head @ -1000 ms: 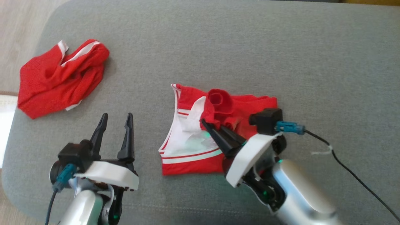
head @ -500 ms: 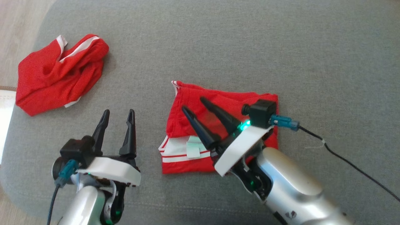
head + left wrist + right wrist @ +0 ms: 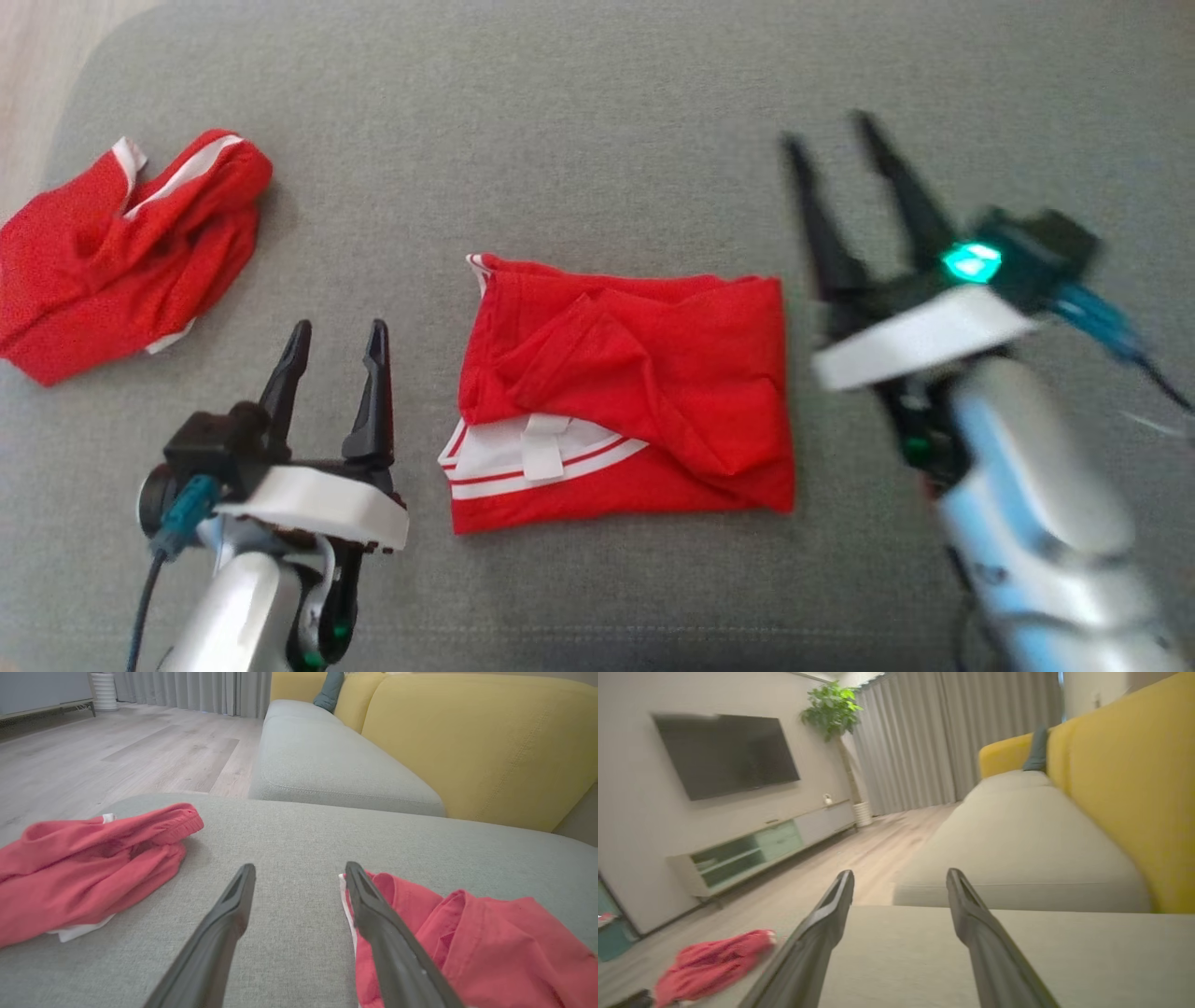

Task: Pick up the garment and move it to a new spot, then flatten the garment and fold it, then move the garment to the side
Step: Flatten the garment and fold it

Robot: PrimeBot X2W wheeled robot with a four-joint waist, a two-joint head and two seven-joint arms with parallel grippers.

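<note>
Head view: left pincer (image 3: 338, 327) and right pincer (image 3: 829, 129) gaped empty, flanking the loosely folded garment (image 3: 644, 373); a one-sided drag could unfold it.

Your left gripper (image 3: 299, 870) hangs over the grey cushion (image 3: 289, 830), fingers spread with nothing between them. The red garment (image 3: 490, 947) lies on the cushion just beside the right-hand finger. A second red heap (image 3: 84, 877) sits by the cushion's left edge, apart from both fingers.
</note>
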